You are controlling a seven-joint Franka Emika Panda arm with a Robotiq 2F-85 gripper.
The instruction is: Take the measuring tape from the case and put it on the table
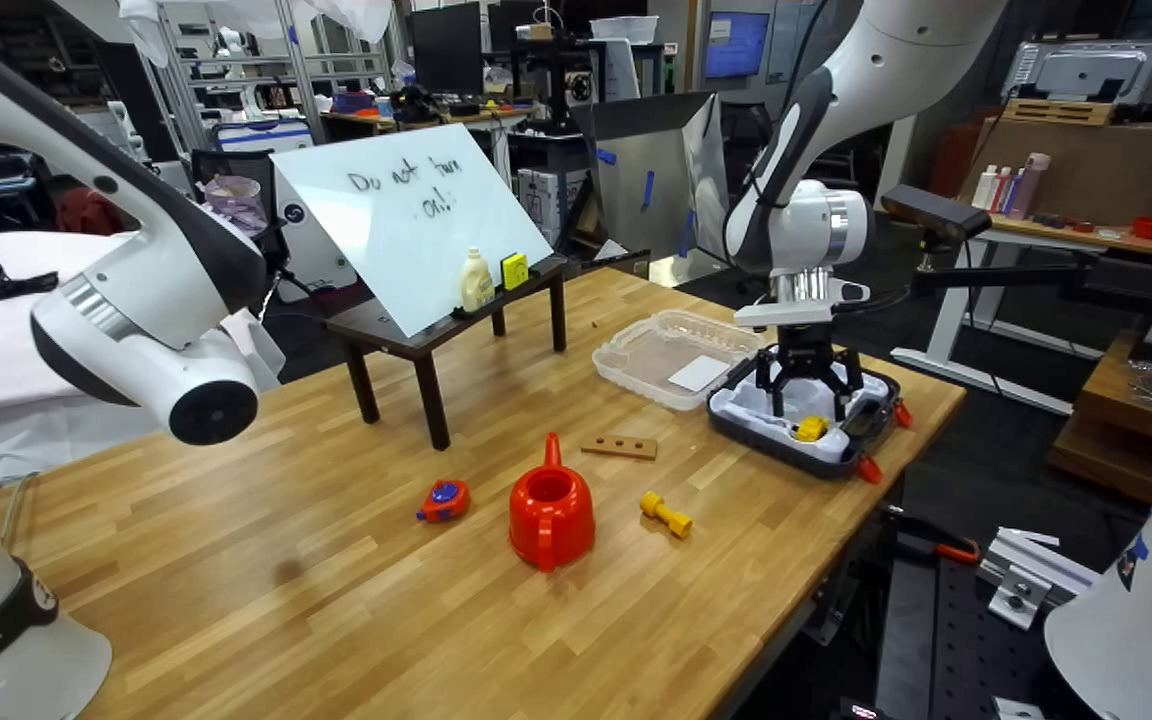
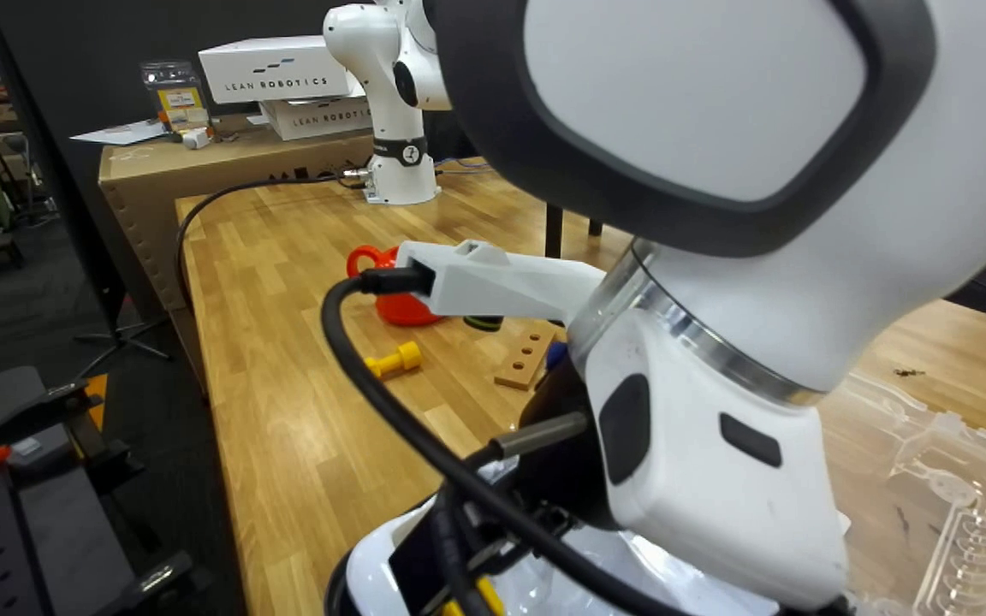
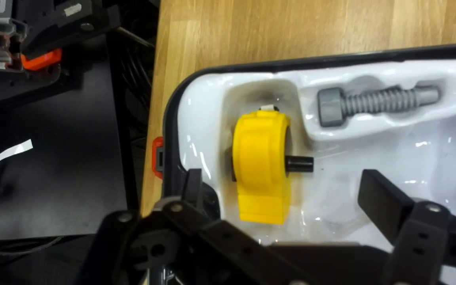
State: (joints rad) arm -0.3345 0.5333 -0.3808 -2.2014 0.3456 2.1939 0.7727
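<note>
1. A wooden table spans the scene; on its left end, in an exterior view, stands another robot arm.
2. Next comes a dark stand, with a whiteboard leaning on it that reads "Do not turn on".
3. A red toy with a blue knob lies on the wood.
4. A red jug stands near it.
5. To the jug's right lie a wooden block with holes and a yellow peg.
6. A clear plastic tray with a white card in it sits just beside the case.
7. The black-rimmed case, white inside, rests at the table's right end.
8. The gripper points down into the case, jaws spread wide.
9. The measuring tape sits in a moulded pocket of the case; in the wrist view it shows between the fingers, apart from both.
10. Right of the tape, a grey screw lies in its own slot.
11. Red latches mark the case's right side.
</note>
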